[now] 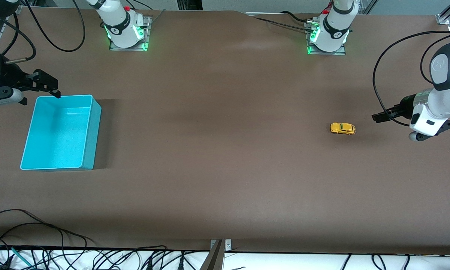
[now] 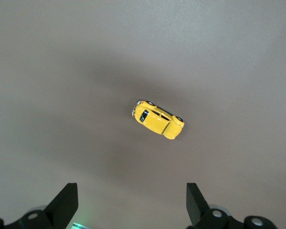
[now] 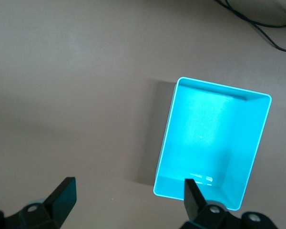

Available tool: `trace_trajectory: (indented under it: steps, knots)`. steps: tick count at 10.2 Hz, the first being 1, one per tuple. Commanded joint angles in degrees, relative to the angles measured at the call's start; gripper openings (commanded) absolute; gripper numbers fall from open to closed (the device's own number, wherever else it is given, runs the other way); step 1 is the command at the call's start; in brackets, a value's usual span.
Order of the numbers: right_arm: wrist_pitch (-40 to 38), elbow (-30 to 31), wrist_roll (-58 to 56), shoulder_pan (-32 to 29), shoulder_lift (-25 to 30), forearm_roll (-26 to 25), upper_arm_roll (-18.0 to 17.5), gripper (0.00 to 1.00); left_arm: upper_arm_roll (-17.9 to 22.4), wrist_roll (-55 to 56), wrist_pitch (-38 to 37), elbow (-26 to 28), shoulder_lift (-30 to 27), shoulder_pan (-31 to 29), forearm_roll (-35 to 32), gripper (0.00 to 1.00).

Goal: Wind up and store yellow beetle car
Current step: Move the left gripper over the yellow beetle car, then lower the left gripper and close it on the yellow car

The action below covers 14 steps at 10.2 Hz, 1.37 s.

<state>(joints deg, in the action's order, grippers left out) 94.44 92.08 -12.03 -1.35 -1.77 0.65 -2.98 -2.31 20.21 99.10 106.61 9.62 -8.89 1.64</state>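
The yellow beetle car (image 1: 343, 128) stands on its wheels on the brown table toward the left arm's end; the left wrist view shows it (image 2: 158, 119) from above. My left gripper (image 1: 378, 117) hovers above the table beside the car, clear of it, open and empty (image 2: 132, 200). The teal bin (image 1: 60, 133) sits empty at the right arm's end. My right gripper (image 1: 47, 83) hangs over the bin's rim on the side farther from the front camera. It is open with nothing between its fingers (image 3: 128, 195), and the right wrist view looks down into the bin (image 3: 212, 143).
Both arm bases (image 1: 126, 30) (image 1: 328, 35) stand along the table edge farthest from the front camera. Loose black cables (image 1: 60, 255) lie along the edge nearest that camera. A wide stretch of bare brown table (image 1: 217, 131) separates the car from the bin.
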Motion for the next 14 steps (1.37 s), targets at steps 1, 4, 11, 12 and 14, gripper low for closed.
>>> trace_trajectory:
  steps: [1,4,11,12,14]
  knots:
    - [-0.22,-0.77,-0.8,0.12,-0.26,-0.74,-0.01,1.0,-0.07,8.22,1.0,0.18,1.45,-0.25,1.53,1.0]
    - [-0.22,-0.77,-0.8,0.12,-0.43,-0.74,0.08,1.0,0.02,27.0,11.33,7.18,1.45,-0.78,1.09,1.0]
    - [0.04,-0.94,-0.8,0.21,-1.84,-0.83,-0.01,1.0,-1.55,57.55,35.97,19.43,7.15,0.53,1.0,1.0]
    - [0.04,-0.94,-0.8,0.21,-1.84,-0.91,-0.01,1.0,-1.65,59.23,36.51,19.43,7.95,0.71,1.0,1.0]
    - [0.04,-0.94,-0.8,0.21,-1.93,-0.92,-0.01,1.0,-2.0,61.44,38.61,19.95,9.96,1.23,1.0,0.99]
